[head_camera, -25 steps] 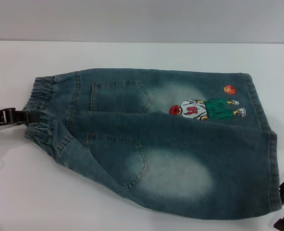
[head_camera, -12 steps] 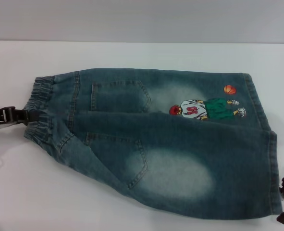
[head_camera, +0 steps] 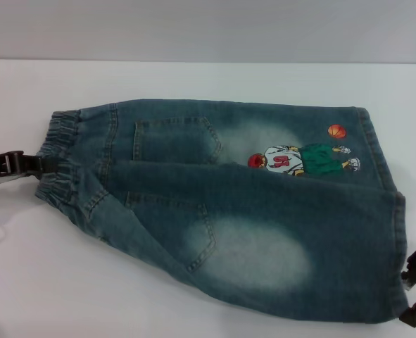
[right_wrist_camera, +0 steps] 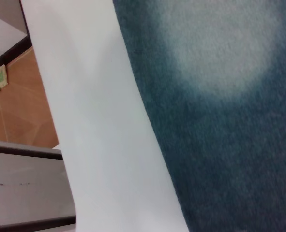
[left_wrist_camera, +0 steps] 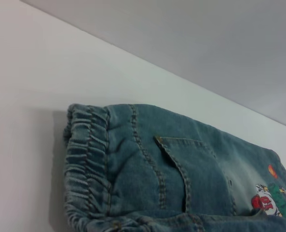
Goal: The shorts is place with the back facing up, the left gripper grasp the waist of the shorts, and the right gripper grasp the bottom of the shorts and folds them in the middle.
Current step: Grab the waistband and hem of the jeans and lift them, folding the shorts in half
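Shorts (head_camera: 236, 204) lie on the tabletop (head_camera: 193, 77), waist raised, unfolded; left gripper (head_camera: 24, 167) meets the waist (head_camera: 60, 158), right gripper (head_camera: 415, 285) the bottom (head_camera: 399, 246); neither's jaws can be read.

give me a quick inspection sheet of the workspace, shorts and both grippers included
surface: white table, bare around the garment
job's things: shorts lie back up, waist raised, unfolded; waist of the shorts on the robot's left, bottom of the shorts on its right
clutter: nothing seen
grippers: left gripper at the waistband's edge, grip not confirmable; right gripper at the near leg hem, by the frame edge
cables: nothing seen
surroundings: grey wall behind the table; orange-brown floor shows past the table edge in the right wrist view
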